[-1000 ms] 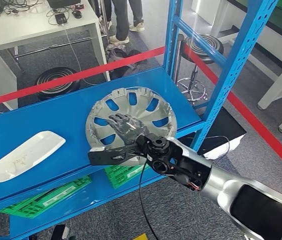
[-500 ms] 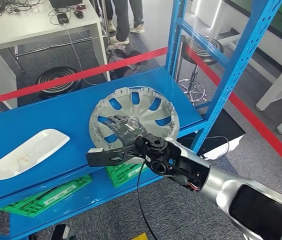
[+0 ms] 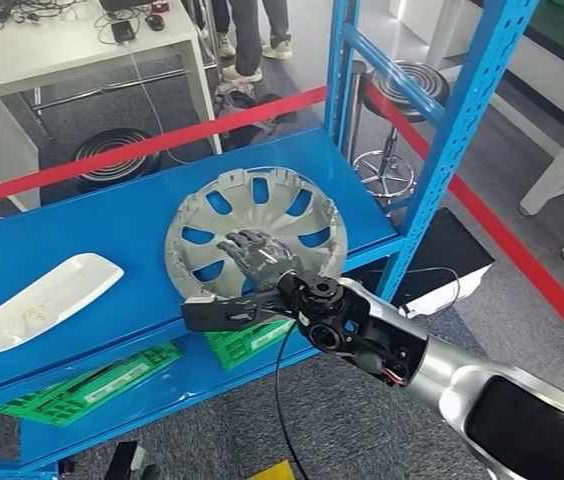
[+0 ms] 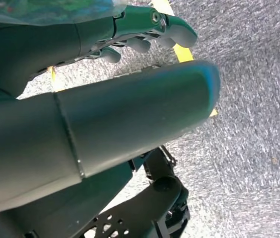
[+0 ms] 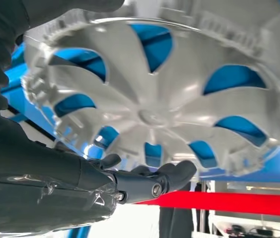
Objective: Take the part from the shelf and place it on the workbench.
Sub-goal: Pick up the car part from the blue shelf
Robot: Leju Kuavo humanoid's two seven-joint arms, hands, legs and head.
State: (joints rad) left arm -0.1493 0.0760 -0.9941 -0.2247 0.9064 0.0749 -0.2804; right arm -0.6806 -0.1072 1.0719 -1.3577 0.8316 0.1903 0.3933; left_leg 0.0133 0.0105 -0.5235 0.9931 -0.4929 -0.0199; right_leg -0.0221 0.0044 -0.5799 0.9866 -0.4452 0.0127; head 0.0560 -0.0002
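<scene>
A silver hubcap (image 3: 264, 200) with blue showing through its openings lies flat on the blue shelf (image 3: 98, 220), near the shelf's right end. My right hand (image 3: 258, 258) reaches in from the front, its fingers stretched out over the hubcap's near side. In the right wrist view the fingers (image 5: 138, 181) lie straight along the hubcap (image 5: 157, 99) and the thumb is on the other side of its rim; nothing is clasped. My left hand (image 4: 105, 124) hangs above grey carpet with its fingers straight, holding nothing.
A white curved panel (image 3: 37, 300) lies at the shelf's left end. Green crates (image 3: 90, 385) sit on the lower level. A blue upright (image 3: 452, 140) stands at the right. Red tape (image 3: 113, 155), a stool (image 3: 403, 85), a white table (image 3: 75, 45) and a person's legs (image 3: 249, 35) lie beyond.
The whole picture has shifted a little, so the camera moved. My right hand stays over the hubcap's near side, with its fingers a touch further in.
</scene>
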